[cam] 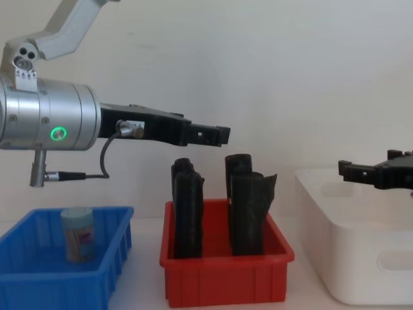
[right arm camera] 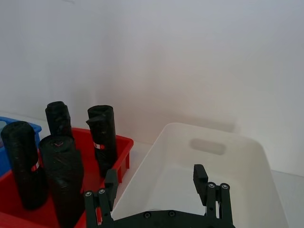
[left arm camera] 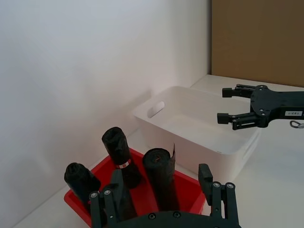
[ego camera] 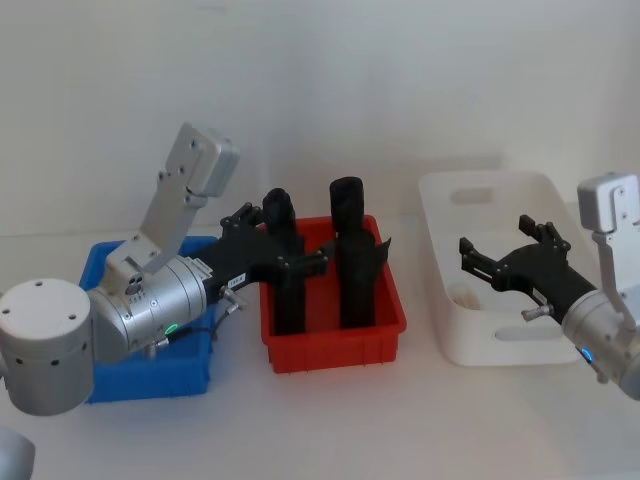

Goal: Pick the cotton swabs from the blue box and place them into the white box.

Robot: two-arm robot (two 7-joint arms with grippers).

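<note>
One of the cotton swabs jars [cam: 78,234], clear with a pale lid, stands upright in the blue box [cam: 58,278] at the left. My left gripper [ego camera: 285,240] hangs open and empty above the red tray, well above and to the right of the blue box [ego camera: 150,380]; in the chest view the left gripper [cam: 216,135] is just above the black rolls. My right gripper [ego camera: 495,240] is open and empty over the white box [ego camera: 500,350]. A small pale object [ego camera: 462,295] lies on the white box's floor; what it is cannot be told.
The red tray [ego camera: 335,350] stands between the two boxes and holds several tall black upright rolls [ego camera: 350,250] that reach up toward the left gripper's fingers. A white wall runs close behind the bins. Bare table lies in front of them.
</note>
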